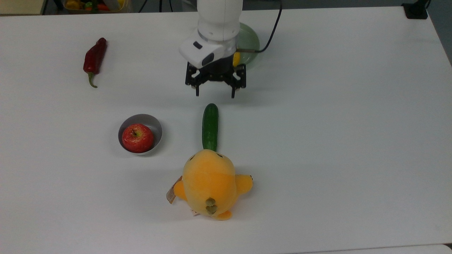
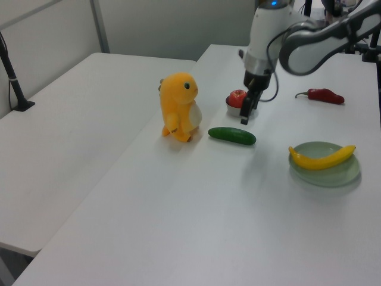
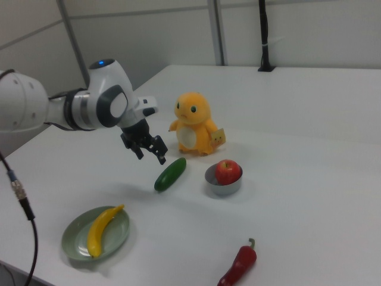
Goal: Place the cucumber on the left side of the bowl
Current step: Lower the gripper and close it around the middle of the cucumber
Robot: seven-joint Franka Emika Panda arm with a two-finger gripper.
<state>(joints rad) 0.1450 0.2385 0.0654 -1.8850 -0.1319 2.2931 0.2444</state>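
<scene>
The smooth, straight, dark green cucumber [image 1: 210, 127] lay flat on the matte white table [image 1: 335, 123], just below the gripper [image 1: 214, 92] in the top view, its far end a short gap from the fuzzy orange plush toy [image 1: 209, 183]. A small round grey bowl [image 1: 152, 123] holding a glossy red apple [image 1: 137, 137] sat to the top view's left of the cucumber, with bare tabletop between them and wide open surface to the top view's right. The gripper hung over the table with its two black fingers spread apart, holding and touching nothing, short of the cucumber's near tip.
</scene>
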